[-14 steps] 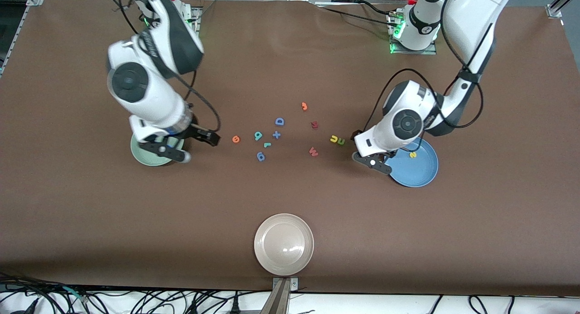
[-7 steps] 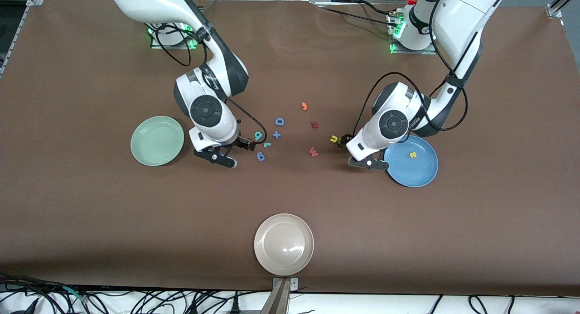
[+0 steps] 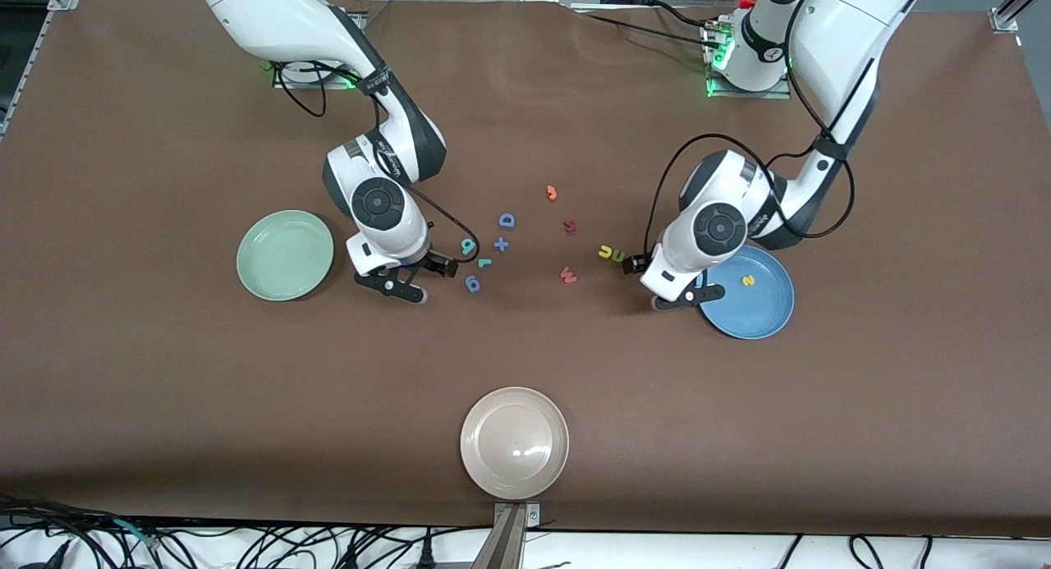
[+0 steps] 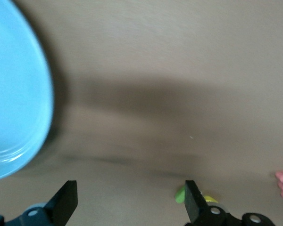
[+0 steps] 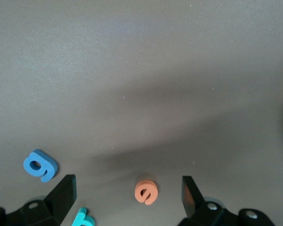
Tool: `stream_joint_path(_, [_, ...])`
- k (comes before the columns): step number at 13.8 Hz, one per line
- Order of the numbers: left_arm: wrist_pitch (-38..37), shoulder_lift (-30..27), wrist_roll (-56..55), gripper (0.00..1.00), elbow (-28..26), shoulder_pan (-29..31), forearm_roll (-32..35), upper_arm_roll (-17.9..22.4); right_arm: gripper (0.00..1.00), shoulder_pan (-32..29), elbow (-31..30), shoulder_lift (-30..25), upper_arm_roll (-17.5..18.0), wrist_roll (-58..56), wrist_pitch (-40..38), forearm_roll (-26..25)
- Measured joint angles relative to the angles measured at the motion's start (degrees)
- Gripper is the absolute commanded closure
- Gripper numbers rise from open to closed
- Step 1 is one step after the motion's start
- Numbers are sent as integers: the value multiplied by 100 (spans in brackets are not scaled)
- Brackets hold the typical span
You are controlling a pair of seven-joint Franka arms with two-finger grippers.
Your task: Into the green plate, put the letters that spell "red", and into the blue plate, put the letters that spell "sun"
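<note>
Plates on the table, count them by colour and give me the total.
green plate: 1
blue plate: 1
beige-white plate: 1
Total: 3

Around orange foam "e" [image 5: 146, 192]: bare brown table [image 3: 164, 372]; blue looped foam piece [image 5: 40, 165] and teal foam "d" [image 5: 83, 218] lie beside.
Near olive-green foam "n" [image 4: 180, 194]: round medium-blue plate [image 4: 14, 94] rim close.

The yellow "s" [image 3: 748, 281] lies flat in the blue plate [image 3: 772, 314]. The green plate [image 3: 271, 277] holds nothing. The orange "e" [image 5: 146, 192], teal "d" [image 3: 468, 245], teal "r" [image 3: 484, 263], yellow "u" [image 3: 605, 252] and olive "n" [image 3: 618, 257] lie flat on the table between the plates.
</note>
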Motion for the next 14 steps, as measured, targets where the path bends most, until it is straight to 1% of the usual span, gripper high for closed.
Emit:
stream_joint_path(4, [-2, 0, -1838, 6, 0, -151, -4, -63, 2, 0, -73, 87, -19, -2, 174, -6])
stream_joint_path(7, [31, 16, -2980, 6, 0, -231, -4, -62, 2, 0, -92, 207, -19, -1, 327, -6])
stream_joint_path(9, [232, 78, -3619, 7, 0, -277, -19, -62, 4, 0, -118, 296, -19, -1, 364, -6])
stream_joint_path(11, [510, 185, -4107, 14, -2, -369, -78, -63, 5, 0, -194, 308, -21, -1, 366, -6])
stream_joint_path(14, [678, 359, -4596, 15, -5, -504, -98, -62, 5, 0, -279, 295, -21, 12, 366, -6])
